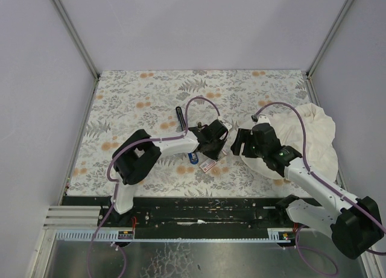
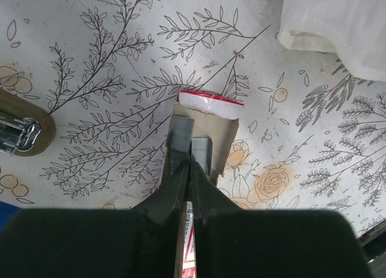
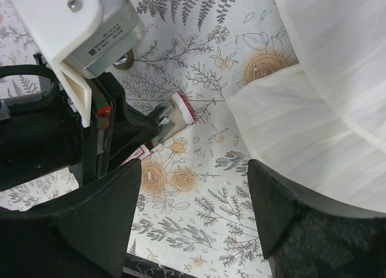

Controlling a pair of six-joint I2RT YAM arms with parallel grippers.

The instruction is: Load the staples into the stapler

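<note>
White walls close in a table (image 1: 120, 91) covered in a floral print. From the top view, the left gripper (image 1: 211, 151) is down near the middle of the table, a little toward the near edge. A small blue object (image 1: 193, 157) lies just beside it on the left, and the staple box (image 1: 208, 165) is close by. The right gripper (image 1: 240, 144) hovers just to the right, next to the white cloth (image 1: 316, 130) heaped by the right edge.

In the left wrist view, the cardboard tray (image 2: 226, 139) lies flat with grey staples (image 2: 180, 139) in it. The left jaws are pinched together, their tips right at the seam between two strips. We cannot tell whether they actually have hold of a strip.

In the right wrist view, the right jaws stand wide apart with nothing between them, facing the tray and the left arm.

We see these risks:
- The tips may have closed on a corner only, so a lift could snap the strip or drop it onto the busy print.
- They may drag the light tray along with them.
- The two grippers are close and could knock together.
</note>
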